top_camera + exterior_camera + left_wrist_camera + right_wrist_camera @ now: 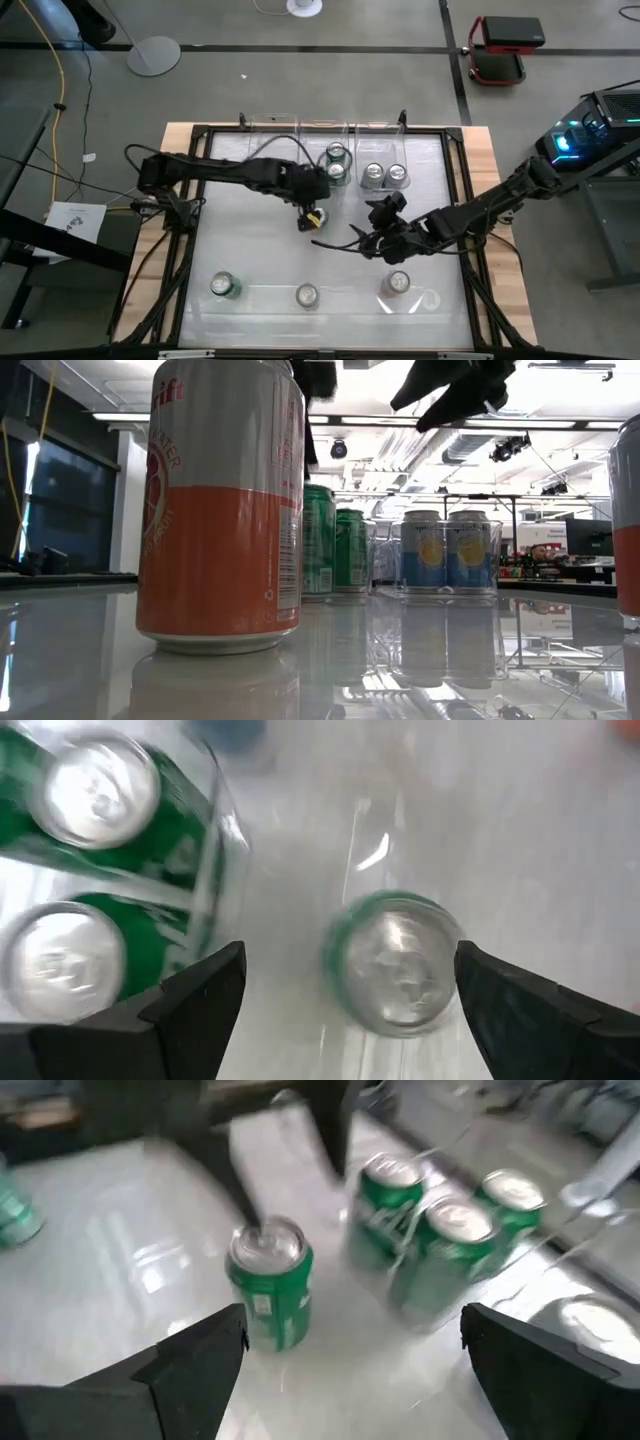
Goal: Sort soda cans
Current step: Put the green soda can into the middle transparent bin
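Observation:
A green soda can [395, 970] stands upright on the table, just near of the clear bin holding three green cans [90, 790]. My left gripper [350, 960] hangs above it, open, a finger on either side of the can with gaps showing. In the high view my left gripper [311, 216] is at the table's middle. My right gripper [372, 238] hovers open a little to the right and nearer, facing the same green can [270, 1285]. Two silver-topped cans [385, 175] sit in the neighbouring bin.
Three cans stand along the near edge: a green one [224, 286], one in the middle [306, 295] and one at the right [397, 284]. The clear bins [350, 130] line the far edge. In the low view an orange-and-silver can [220, 510] fills the foreground.

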`<action>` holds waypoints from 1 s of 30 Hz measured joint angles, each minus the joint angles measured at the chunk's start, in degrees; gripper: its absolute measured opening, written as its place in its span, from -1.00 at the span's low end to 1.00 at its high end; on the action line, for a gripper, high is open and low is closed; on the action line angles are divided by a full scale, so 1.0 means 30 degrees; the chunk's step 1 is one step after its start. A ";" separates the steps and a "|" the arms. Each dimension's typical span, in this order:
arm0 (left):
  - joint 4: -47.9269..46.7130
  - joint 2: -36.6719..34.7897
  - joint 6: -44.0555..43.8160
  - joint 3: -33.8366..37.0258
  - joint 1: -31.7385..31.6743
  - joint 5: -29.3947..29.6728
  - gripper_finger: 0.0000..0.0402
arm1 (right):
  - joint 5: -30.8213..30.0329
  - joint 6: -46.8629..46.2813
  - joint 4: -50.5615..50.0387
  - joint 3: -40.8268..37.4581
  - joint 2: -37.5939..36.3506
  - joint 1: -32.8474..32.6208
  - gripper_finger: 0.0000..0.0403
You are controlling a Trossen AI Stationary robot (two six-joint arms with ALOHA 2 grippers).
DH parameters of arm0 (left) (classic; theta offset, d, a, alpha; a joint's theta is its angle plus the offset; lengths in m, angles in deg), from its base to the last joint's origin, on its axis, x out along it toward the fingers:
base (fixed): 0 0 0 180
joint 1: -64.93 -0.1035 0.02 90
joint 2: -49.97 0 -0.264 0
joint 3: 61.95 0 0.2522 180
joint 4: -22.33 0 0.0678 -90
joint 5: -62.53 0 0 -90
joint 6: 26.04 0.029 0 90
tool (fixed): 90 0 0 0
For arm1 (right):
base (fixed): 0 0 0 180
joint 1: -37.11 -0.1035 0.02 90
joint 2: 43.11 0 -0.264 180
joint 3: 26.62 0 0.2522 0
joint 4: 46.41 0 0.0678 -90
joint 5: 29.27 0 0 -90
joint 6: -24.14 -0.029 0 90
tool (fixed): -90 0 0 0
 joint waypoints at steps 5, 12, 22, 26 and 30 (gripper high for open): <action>-0.0388 -0.2661 0.0043 0.0000 0.0095 0.0173 0.67 | 0.3152 0.1807 0.0794 0.0015 0.1174 0.0695 0.78; -0.1178 -0.7672 -0.1335 0.2360 0.1416 0.3653 0.67 | 0.5998 0.7326 0.6995 0.0015 0.4421 0.1508 0.78; 0.2170 -1.5346 -0.6342 1.0992 0.3953 0.6888 0.67 | 0.7010 0.9486 0.9084 0.1288 0.4892 0.3394 0.78; 0.3814 -1.6971 -0.8063 1.3510 0.4363 0.7493 0.67 | 0.8123 0.9863 0.9027 0.1348 0.4874 0.4220 0.78; 0.5044 -1.7583 -0.9686 1.5268 0.4689 0.7562 0.67 | 0.8864 0.9059 0.9094 0.1348 0.4990 0.5007 0.78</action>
